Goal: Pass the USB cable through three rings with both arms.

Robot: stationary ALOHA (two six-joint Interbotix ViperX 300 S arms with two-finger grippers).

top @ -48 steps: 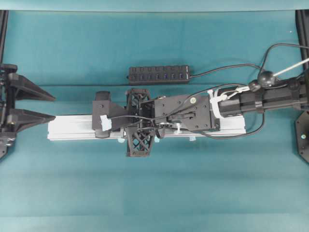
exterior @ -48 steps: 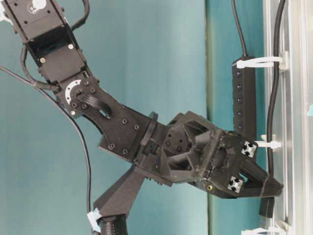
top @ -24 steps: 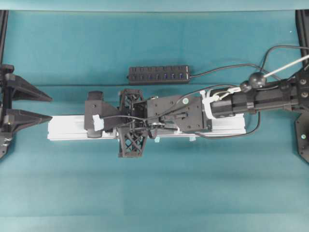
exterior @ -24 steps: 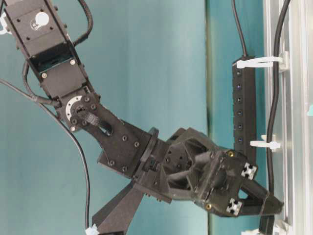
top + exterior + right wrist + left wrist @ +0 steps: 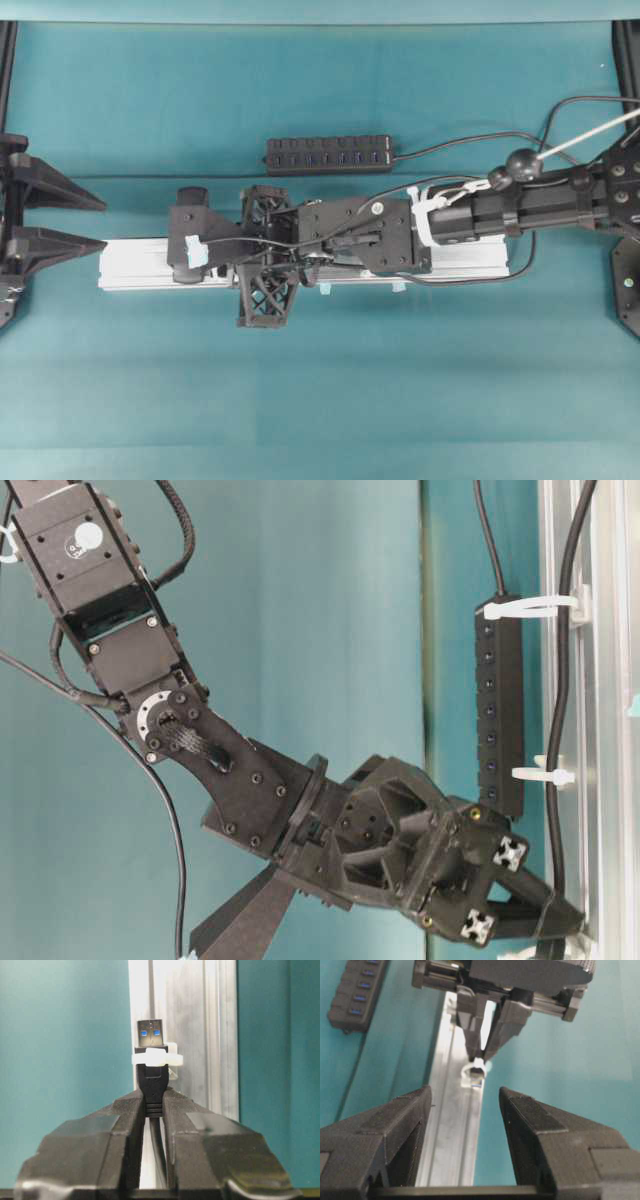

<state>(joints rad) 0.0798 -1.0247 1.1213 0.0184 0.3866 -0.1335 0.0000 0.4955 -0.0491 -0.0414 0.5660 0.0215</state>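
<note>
**Plug sits in a ring on the rail**

We see the right gripper [image 5: 154,1110] clamped on the black body of the plug [image 5: 151,1052], its two jaws pressed against either side. The plug's silver tip, with blue inside, pokes through a whitish ring [image 5: 156,1057] that wraps the plug where metal meets black plastic. The ring stands on the near-left edge of the rail [image 5: 200,1035] in the right wrist view.

From overhead, the right arm [image 5: 520,205] reaches from the right across the middle, lying lengthwise over the rail [image 5: 135,268], which runs left to right on the teal cloth [image 5: 320,400]. The cable [image 5: 470,281] loops along the arm's near side. Beyond the rail, on the far side, lies a hub [image 5: 328,155] with its own cord running right.

The left gripper [image 5: 95,220] waits at the far left, just off the rail's left end, its jaws standing wide apart and holding nothing. In the left wrist view its fingers [image 5: 540,1125] frame the rail, and further along we see the ring [image 5: 474,1072] with the right gripper's tips pinched just behind it.

At table level, the cable [image 5: 562,680] runs along the rail through two more rings [image 5: 535,607], well apart from each other.
</note>
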